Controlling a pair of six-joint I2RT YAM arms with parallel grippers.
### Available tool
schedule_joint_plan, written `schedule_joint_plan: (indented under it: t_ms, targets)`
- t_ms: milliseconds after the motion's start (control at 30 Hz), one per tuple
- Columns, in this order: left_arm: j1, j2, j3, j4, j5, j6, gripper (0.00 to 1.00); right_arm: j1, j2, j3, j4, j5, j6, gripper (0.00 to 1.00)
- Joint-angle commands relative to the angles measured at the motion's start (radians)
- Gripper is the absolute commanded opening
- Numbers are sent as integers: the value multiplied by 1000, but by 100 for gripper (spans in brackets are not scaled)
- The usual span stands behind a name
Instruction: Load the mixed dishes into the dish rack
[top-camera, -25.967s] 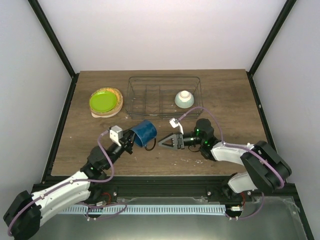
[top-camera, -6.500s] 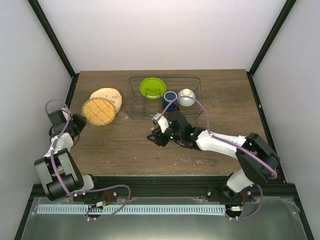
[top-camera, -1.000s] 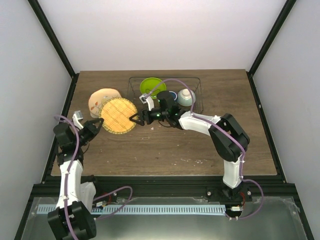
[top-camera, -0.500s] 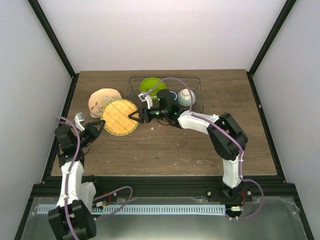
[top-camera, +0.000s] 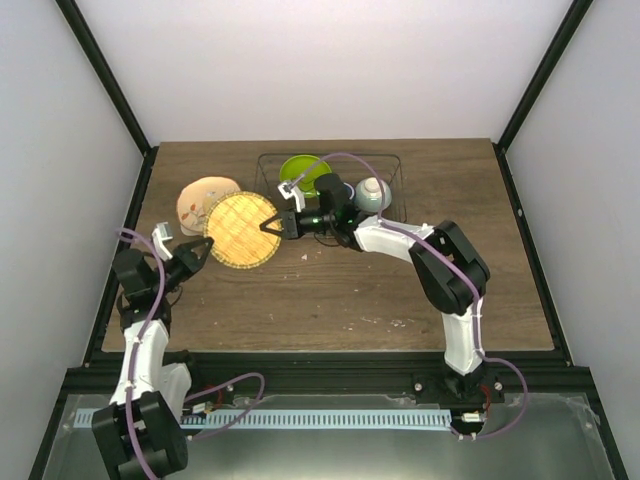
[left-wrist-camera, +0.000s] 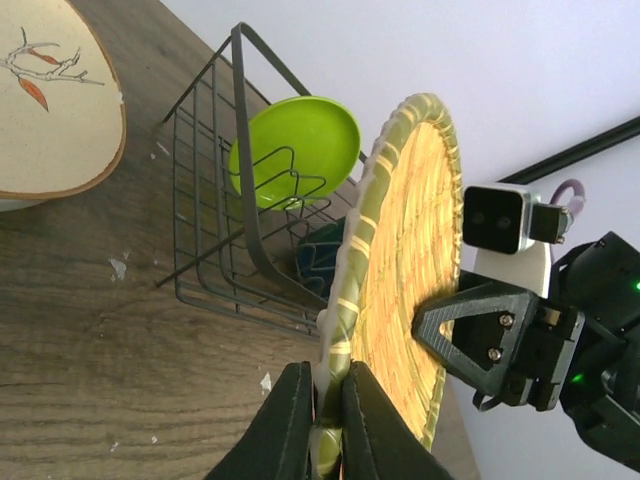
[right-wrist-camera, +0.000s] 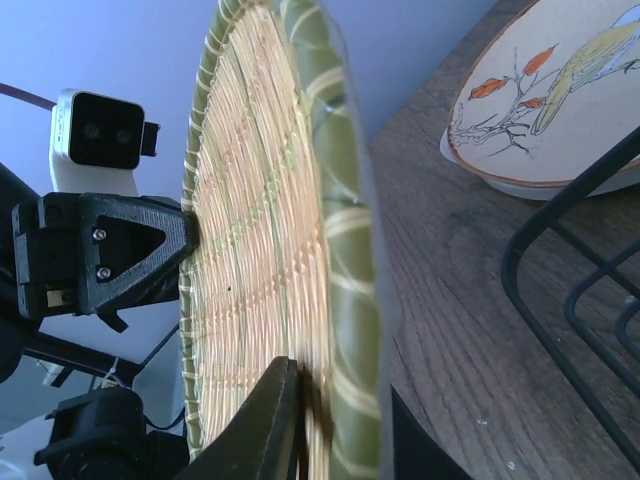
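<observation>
Left claw (top-camera: 203, 250) is closed on the near-left rim of the tan woven plate (top-camera: 240, 232). The right claw (top-camera: 266, 228) is clamped on the opposite rim, so both of the two claws grip this one plate, which is tilted up between them. Just beyond the left claw, a second plate, the beige patterned plate (top-camera: 198, 200), lies flat on the desk (top-camera: 330, 290), partly under the woven plate's far edge. Behind the right claw stands the single dark wire dish rack (top-camera: 390, 165). It holds the third plate, the lime-green plate (top-camera: 303, 170), standing on edge, one dark blue mug (left-wrist-camera: 322, 256) beside it and one pale mint bowl (top-camera: 372, 192) further along the right arm.
</observation>
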Motion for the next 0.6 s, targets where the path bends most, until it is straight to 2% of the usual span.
schedule_joint_plan:
  t_ms: [0, 167, 267, 333, 433, 567]
  targets:
    - [-8, 17, 11, -24, 6, -39, 9, 30, -50, 49, -89, 42, -214, 1]
    - [-9, 40, 63, -105, -10, 29, 46, 10, -95, 117, -275, 150, -414, 1]
    - [-9, 60, 92, -123, -10, 41, 72, -34, -141, 106, -300, 179, -489, 1]
    - [-8, 76, 110, -125, -7, 42, 84, -66, -177, 97, -306, 199, -547, 1]
    - [-8, 99, 137, -127, -5, 48, 97, -98, -224, 103, -326, 233, -666, 1]
    - [-10, 132, 182, -157, -13, 70, 100, -120, -264, 129, -333, 254, -836, 1]
